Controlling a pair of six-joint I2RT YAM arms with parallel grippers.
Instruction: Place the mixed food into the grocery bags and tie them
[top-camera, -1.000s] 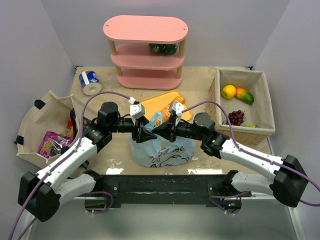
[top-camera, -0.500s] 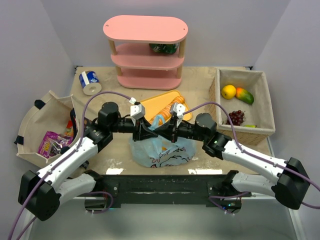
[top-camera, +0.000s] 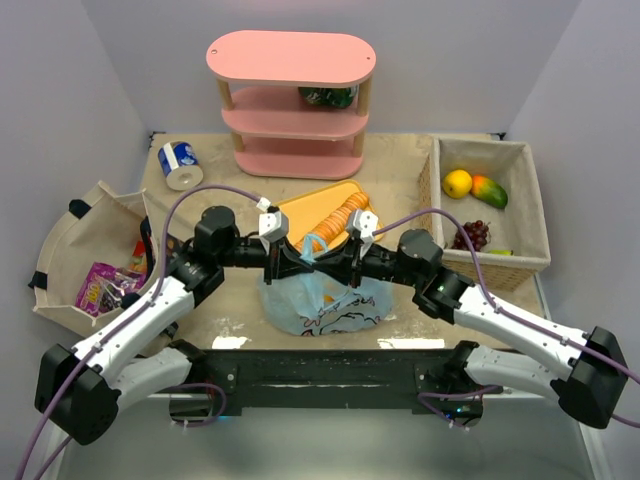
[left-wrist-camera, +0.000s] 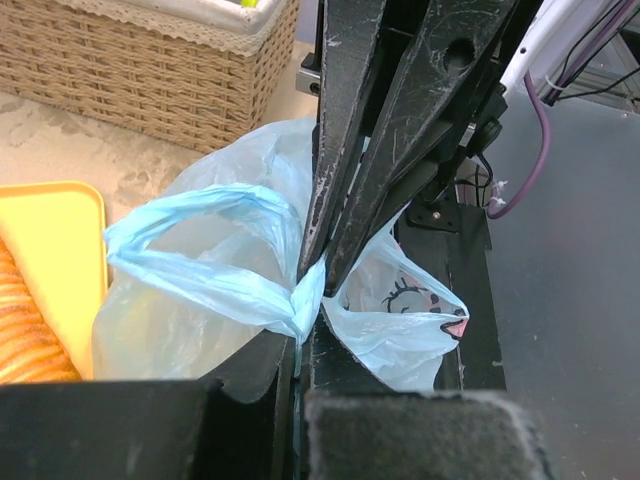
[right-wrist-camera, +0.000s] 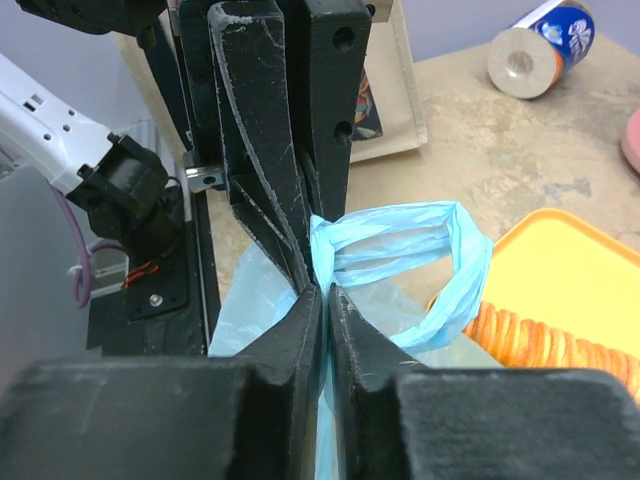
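A light-blue grocery bag (top-camera: 325, 300) with cartoon prints sits at the table's near edge between both arms. Its loop handles (top-camera: 316, 244) are twisted together above it. My left gripper (top-camera: 298, 263) and right gripper (top-camera: 338, 266) meet tip to tip over the bag. In the left wrist view, my left gripper (left-wrist-camera: 300, 335) is shut on a strand of handle (left-wrist-camera: 200, 250). In the right wrist view, my right gripper (right-wrist-camera: 325, 295) pinches blue film beside the handle loop (right-wrist-camera: 430, 250). Purple snack packets (top-camera: 98, 285) lie in the cloth bag, and fruit (top-camera: 457, 183) in the wicker basket.
A yellow tray (top-camera: 300, 208) with the sliced loaf (top-camera: 345, 213) lies just behind the bag. The pink shelf (top-camera: 290, 100) stands at the back, with a blue-and-white paper roll to its left. The wicker basket (top-camera: 530, 205) is at the right and the cloth bag (top-camera: 70, 245) at the left.
My left gripper has closed onto the bag handle. The right arm has drawn back to the right a little, uncovering more of the loaf.
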